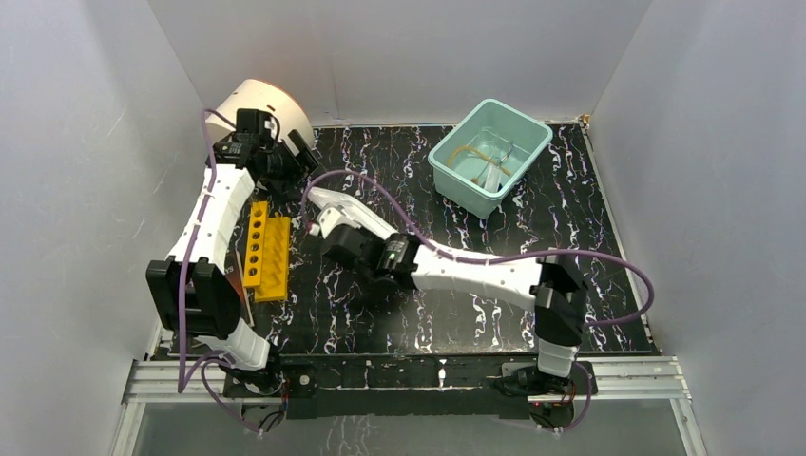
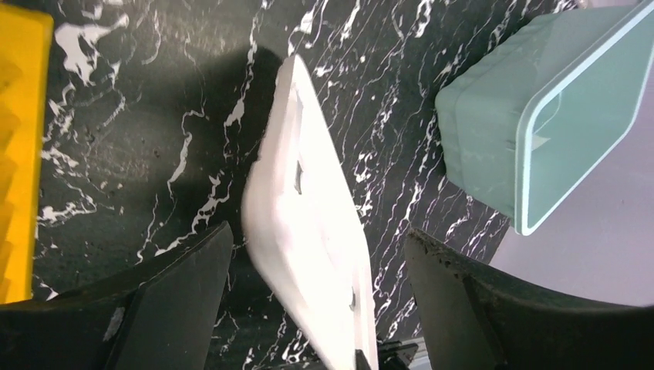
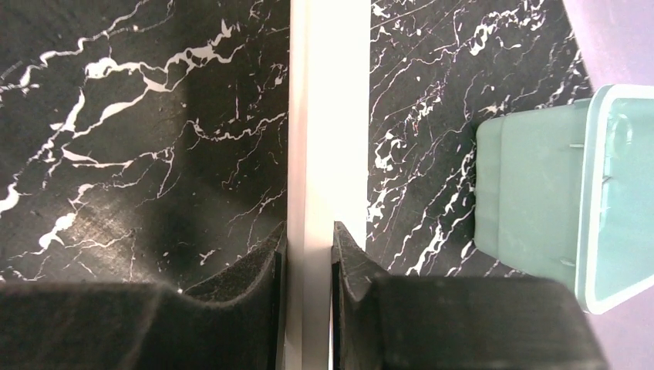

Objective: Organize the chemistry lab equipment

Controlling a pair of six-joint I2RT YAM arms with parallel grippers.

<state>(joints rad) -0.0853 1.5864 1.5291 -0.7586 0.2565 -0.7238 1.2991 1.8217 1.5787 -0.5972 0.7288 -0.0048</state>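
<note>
Tan rubber tubing [image 1: 472,152] and clear glass pieces [image 1: 496,171] lie inside the open teal plastic bin [image 1: 521,119] at the far right of the black marble-patterned table [image 1: 456,285]; which glass items they are, we cannot tell from above. Well apart from the bin, near the table's middle left, the flat white plastic lid [image 1: 333,201] hangs edge-on above the surface. The right gripper [image 3: 308,239] pinches its thin rim between both pads; the left gripper [image 2: 316,231] stands spread wide on either side of the lid, touching neither face. The yellow plastic tube rack [image 1: 266,252] sits at the left edge.

We judge the step in hand to be passing the lid to the right arm for closing the bin. To do it well, we would draw the left arm straight back first, so its fingers clear the lid without brushing it; the pinch on so thin an edge may let the lid pivot, so the carry should be slow. Over the bin, we would turn the lid flat, square its corners to the rim and check that the tubing sits below the rim before lowering.
</note>
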